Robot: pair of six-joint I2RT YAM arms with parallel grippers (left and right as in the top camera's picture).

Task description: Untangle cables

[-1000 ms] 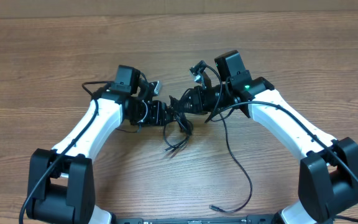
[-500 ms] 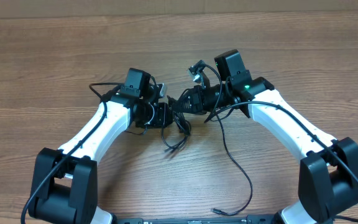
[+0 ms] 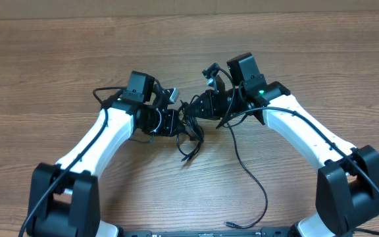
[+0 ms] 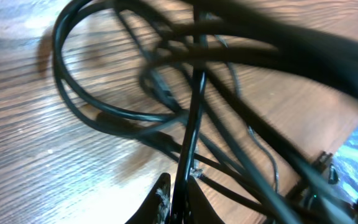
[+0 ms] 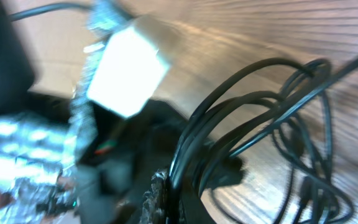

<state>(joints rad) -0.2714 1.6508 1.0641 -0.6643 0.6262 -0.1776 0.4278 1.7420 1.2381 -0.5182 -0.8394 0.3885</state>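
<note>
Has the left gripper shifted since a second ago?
Yes. In the overhead view the left gripper has edged right, closer to the right gripper, which has not moved, and has closed on the cables.

Black cables (image 3: 191, 135) in tangled loops

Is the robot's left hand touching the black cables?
Touching. The left wrist view shows the left hand shut on one strand of the cables, which is pinched between its fingertips.
</note>
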